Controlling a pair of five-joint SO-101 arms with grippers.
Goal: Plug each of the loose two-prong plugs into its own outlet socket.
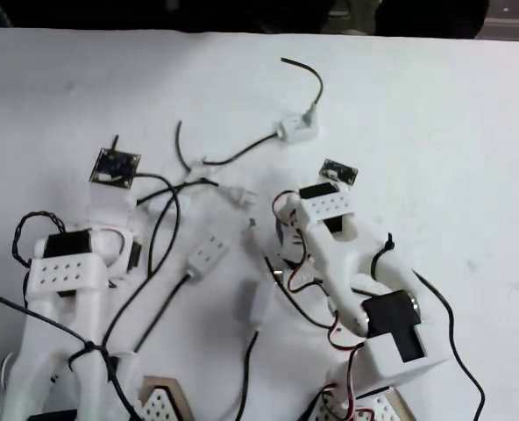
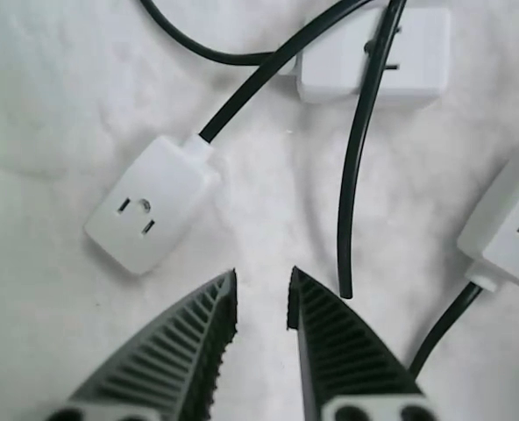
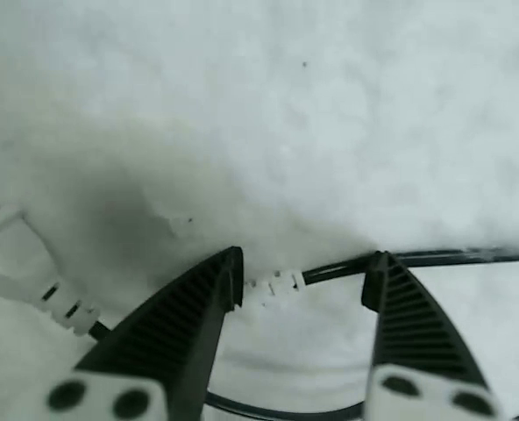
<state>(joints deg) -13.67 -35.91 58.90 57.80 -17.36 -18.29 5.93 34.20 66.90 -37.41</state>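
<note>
Right end effector point(image 3: 305, 270) wide astride a plug point(image 3: 275, 285) — left end effector point(image 2: 261, 294) narrowly parted near an outlet socket point(image 2: 150, 210)

A white table point(image 1: 435, 105) (evenly lit) meets a dark background strip point(image 1: 242, 13).

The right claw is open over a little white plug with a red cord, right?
No, the cord is black, not red. The right wrist view shows the right gripper open over the little white plug.

Outlet socket point(image 2: 145, 215) is smooth plastic; table point(image 2: 40, 114) matt.
</note>
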